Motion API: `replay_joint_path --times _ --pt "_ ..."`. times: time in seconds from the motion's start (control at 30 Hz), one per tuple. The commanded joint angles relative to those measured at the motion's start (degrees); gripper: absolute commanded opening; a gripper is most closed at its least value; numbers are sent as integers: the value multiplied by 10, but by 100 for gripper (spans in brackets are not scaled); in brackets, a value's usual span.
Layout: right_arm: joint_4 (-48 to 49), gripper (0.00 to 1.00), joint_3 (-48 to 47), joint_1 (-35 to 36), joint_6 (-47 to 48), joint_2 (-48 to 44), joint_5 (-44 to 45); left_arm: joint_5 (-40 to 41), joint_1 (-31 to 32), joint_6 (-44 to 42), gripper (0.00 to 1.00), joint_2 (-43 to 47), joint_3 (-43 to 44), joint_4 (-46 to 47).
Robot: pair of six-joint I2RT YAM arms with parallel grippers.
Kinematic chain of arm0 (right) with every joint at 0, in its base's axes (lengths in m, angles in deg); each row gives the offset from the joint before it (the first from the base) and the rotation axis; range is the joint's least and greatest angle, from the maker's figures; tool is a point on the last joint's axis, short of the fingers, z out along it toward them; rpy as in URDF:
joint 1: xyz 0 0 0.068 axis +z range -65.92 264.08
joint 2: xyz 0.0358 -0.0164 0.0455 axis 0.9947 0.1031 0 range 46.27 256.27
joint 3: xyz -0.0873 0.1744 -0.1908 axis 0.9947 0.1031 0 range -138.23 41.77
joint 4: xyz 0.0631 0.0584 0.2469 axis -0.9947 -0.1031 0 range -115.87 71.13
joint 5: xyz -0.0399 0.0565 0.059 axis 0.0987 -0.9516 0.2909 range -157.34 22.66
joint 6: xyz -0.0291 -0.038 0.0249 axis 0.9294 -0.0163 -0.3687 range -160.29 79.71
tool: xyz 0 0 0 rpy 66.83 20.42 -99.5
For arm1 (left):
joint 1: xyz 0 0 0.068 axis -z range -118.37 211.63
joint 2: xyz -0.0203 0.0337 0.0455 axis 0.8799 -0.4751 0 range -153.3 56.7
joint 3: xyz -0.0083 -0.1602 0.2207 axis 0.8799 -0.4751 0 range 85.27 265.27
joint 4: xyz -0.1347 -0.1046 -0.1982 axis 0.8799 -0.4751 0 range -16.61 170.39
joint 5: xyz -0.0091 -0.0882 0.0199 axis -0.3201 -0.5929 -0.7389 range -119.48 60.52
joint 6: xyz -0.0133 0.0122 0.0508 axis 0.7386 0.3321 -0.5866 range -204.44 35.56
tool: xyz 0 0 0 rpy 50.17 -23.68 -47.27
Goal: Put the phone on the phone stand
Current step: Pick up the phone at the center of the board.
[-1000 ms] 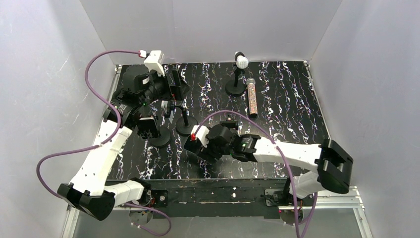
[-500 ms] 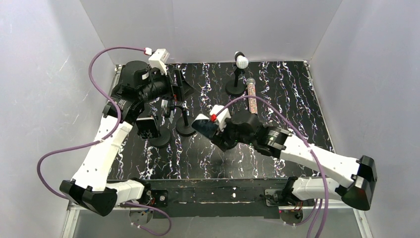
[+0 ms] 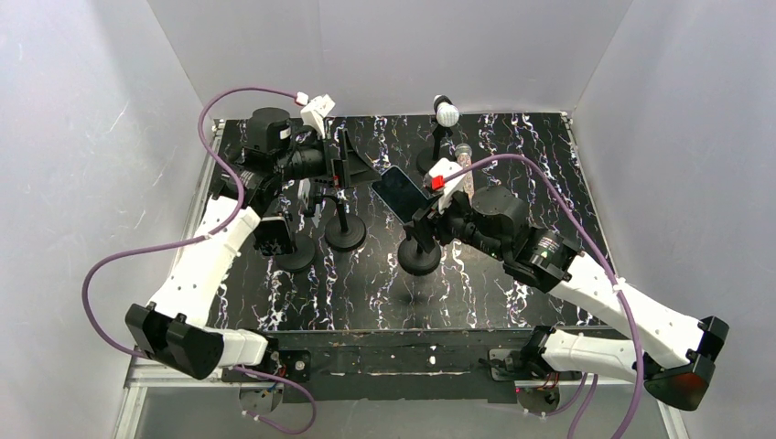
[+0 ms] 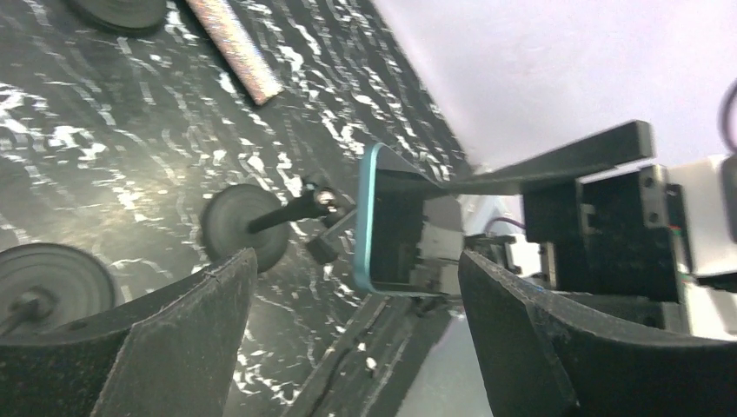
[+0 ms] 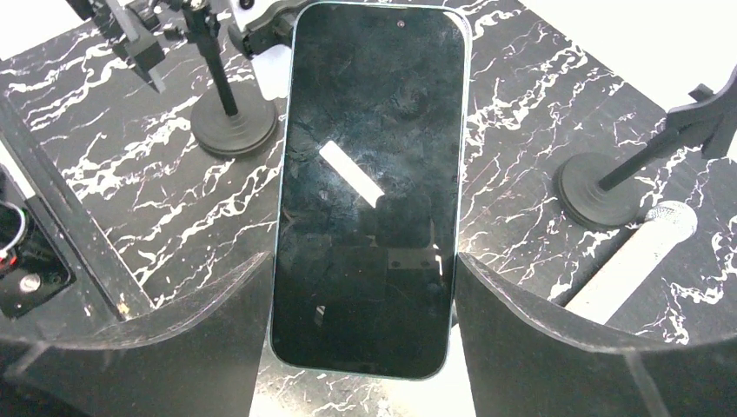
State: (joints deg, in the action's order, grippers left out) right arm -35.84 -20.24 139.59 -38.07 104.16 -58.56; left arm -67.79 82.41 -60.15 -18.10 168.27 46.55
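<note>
One round-based stand (image 3: 419, 259) near phone (image 3: 400, 190) clamped in right gripper (image 5: 361, 261); left gripper (image 4: 356, 261) wide, empty.

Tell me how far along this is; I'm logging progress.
Done: the right gripper has the phone off the table. In hand: it holds it by the top of a stand, the open left gripper facing it. Left: seat and release it.
</note>
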Motion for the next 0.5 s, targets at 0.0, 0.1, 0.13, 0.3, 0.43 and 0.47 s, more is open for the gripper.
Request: replay_joint_path --times 0.0,0.1,0.13,0.3,0.43,0.47 --pt "59 1 -40 -3 -32 -11 38 -93 5 56 83 -2 -16 72" --pt "75 1 -39 -4 -45 -11 49 -108 17 72 80 -7 -25 96" --pt "79 1 -40 -4 -49 -11 51 -108 22 75 79 -8 -28 100" --pt "96 1 -42 -4 -56 -11 48 -110 32 101 74 -21 -49 130" --pt "93 1 -48 -4 -60 -6 42 -116 38 126 68 -26 -63 173" --pt "93 1 -48 -4 -61 -5 41 -118 39 133 64 -29 -66 184"
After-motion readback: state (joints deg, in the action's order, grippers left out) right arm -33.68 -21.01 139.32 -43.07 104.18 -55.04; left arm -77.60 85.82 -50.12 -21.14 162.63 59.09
